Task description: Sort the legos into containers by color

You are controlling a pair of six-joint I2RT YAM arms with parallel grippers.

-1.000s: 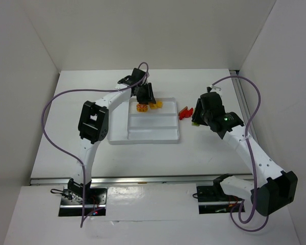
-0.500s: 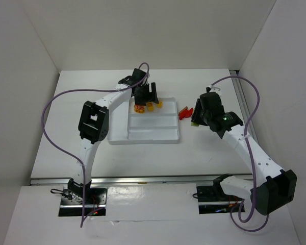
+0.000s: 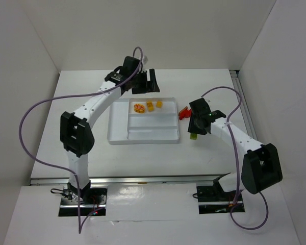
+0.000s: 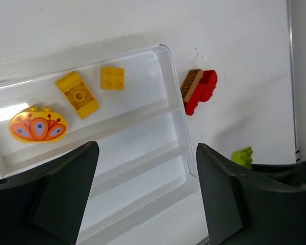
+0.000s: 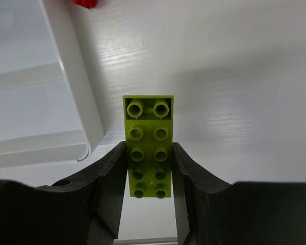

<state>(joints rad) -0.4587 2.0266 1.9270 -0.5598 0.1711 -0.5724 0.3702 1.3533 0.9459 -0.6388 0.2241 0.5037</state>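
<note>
Broadly, the white tabletop (image 3: pixel 66 112) carries one white tray (image 3: pixel 143 142). Its far long section holds the round orange piece (image 4: pixel 38 126), a long yellow brick (image 4: pixel 77 94) and a square yellow brick (image 4: pixel 112 78); the other sections look bare. The tray looks light and unfixed, so a low pass over its right wall would likely shove it or knock the load loose.

The left tool (image 3: pixel 147 81) hangs just beyond the tray's far edge, jaws wide and empty; if both arms reach over the tray together, they could collide. The right tool (image 5: pixel 148 148) is closed on the lime green brick (image 5: pixel 148 127), over the tabletop just beside the tray's near right corner, outside every section.

A red piece (image 4: pixel 201 93) lies on the tabletop off the tray's far right corner.

The lime green brick is clamped by its rear half only, the rest sticking out past the fingertips. That short hold could let it pivot or slip, and dropping it among the yellow ones would spoil the sort. The brick is clear of the surface.
</note>
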